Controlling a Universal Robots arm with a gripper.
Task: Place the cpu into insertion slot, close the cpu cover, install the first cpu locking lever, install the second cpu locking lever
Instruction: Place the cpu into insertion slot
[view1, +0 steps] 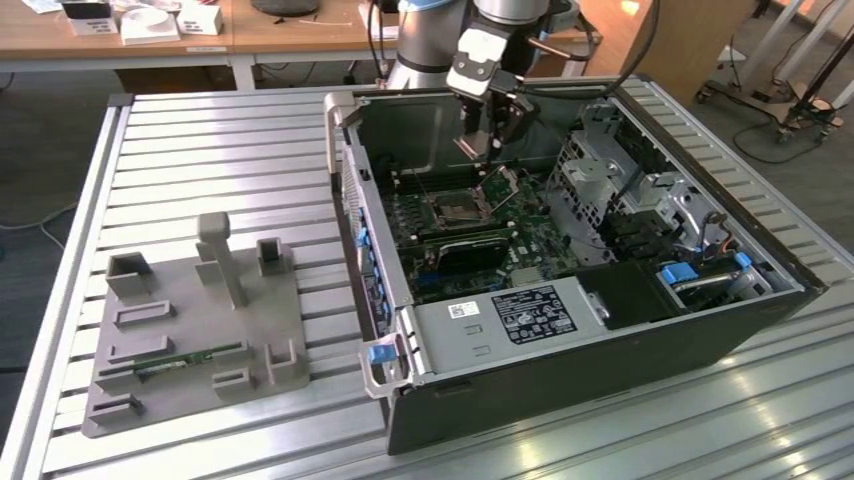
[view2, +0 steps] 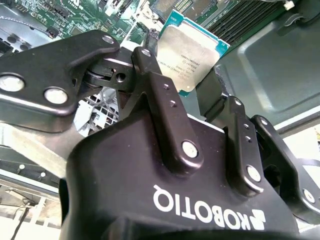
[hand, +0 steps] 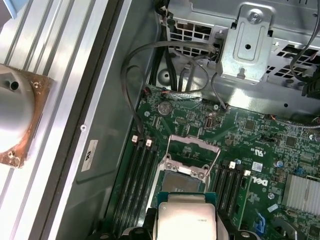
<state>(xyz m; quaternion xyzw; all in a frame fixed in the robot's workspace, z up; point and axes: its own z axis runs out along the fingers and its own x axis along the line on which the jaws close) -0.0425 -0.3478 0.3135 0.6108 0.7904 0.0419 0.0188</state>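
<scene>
From where I stand, the slatted silvery metal worktop (view1: 200, 150) carries a big open black computer case (view1: 601, 350) lying on its side, with the green circuit board (view1: 534, 240) at its floor. The arm's black gripper (view1: 483, 142) hangs inside the case, above the board. Its fingers (view2: 165, 105) are clamped on opposite edges of the chip.

In the first wrist view the thin silvery hinged cpu cover (hand: 188, 170) stands raised, and the square insertion slot (hand: 182, 184) lies bare beneath it, its dark pin field showing. The small flat square cpu (view2: 192, 57) with its silvery top sits in the grip, above the slot and not yet in it.

I'd worry about the edge grip: if the chip slips or comes down tilted or off-square, it could bend the pins. It could also catch on the raised cover just beside its path.
</scene>
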